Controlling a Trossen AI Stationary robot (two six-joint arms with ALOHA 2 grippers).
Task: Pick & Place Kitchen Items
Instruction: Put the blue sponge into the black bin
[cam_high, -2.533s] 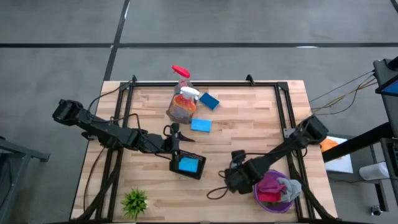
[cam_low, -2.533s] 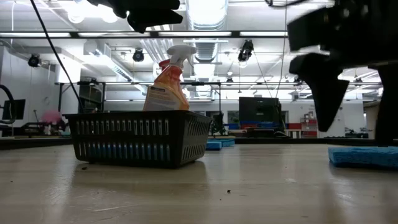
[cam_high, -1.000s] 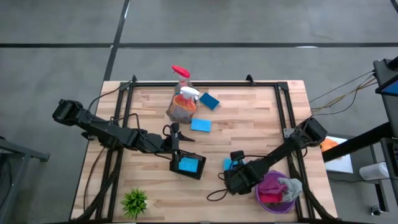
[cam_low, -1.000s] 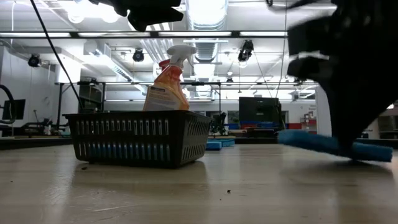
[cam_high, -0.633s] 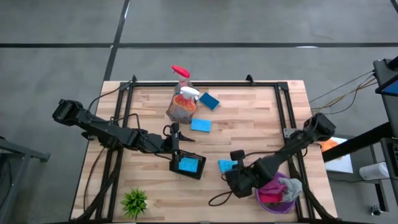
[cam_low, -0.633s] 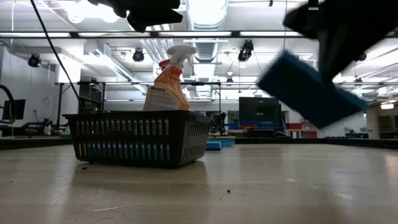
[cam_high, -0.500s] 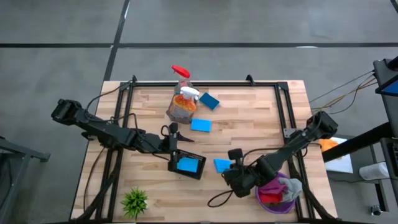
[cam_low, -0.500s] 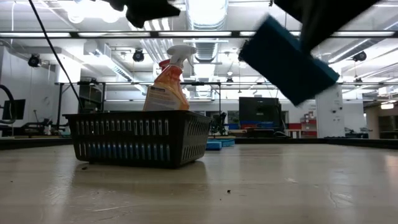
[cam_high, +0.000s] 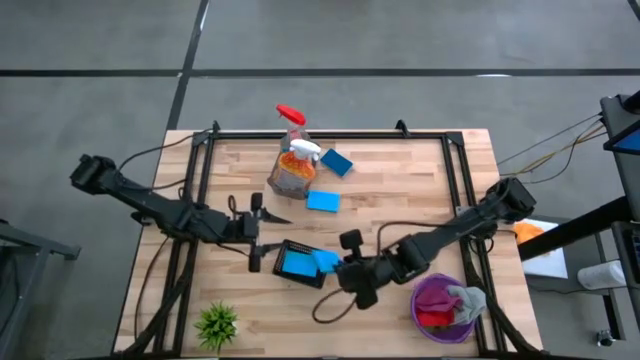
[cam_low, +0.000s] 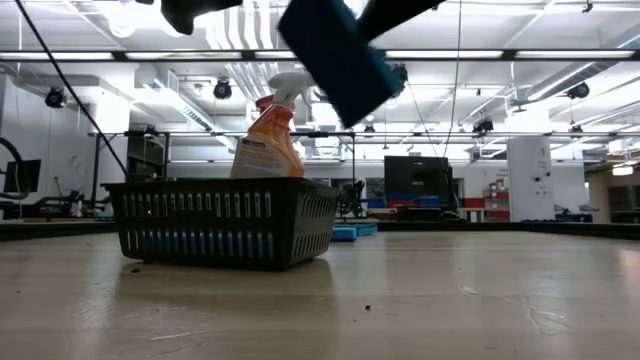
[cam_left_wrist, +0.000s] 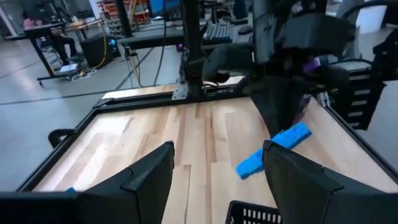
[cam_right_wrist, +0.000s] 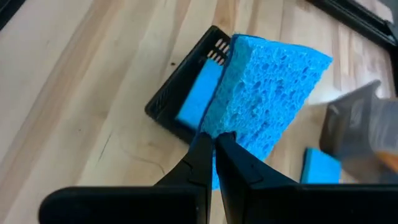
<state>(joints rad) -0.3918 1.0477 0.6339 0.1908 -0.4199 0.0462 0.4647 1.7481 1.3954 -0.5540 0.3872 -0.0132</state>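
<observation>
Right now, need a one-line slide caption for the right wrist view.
Right end effector shut on a blue sponge, held above the black basket that already contains another sponge.

A light wooden worktop (cam_high: 400, 200) of butcher-block strips stands on a grey concrete floor (cam_high: 400, 40) crossed by dark seams. Beyond its far edge lies an open workshop: fluorescent ceiling strips (cam_low: 200, 55), hanging cables, a dark monitor (cam_low: 415, 178), white columns (cam_low: 525, 178), and desks (cam_left_wrist: 74, 28) with equipment.

table (cam_high: 400, 190): pale wood planks, matt
sponge (cam_right_wrist: 267, 93): blue foam, porous and rough
basket (cam_low: 215, 222): black slotted plastic
fingers (cam_right_wrist: 208, 165): dark, matt
</observation>
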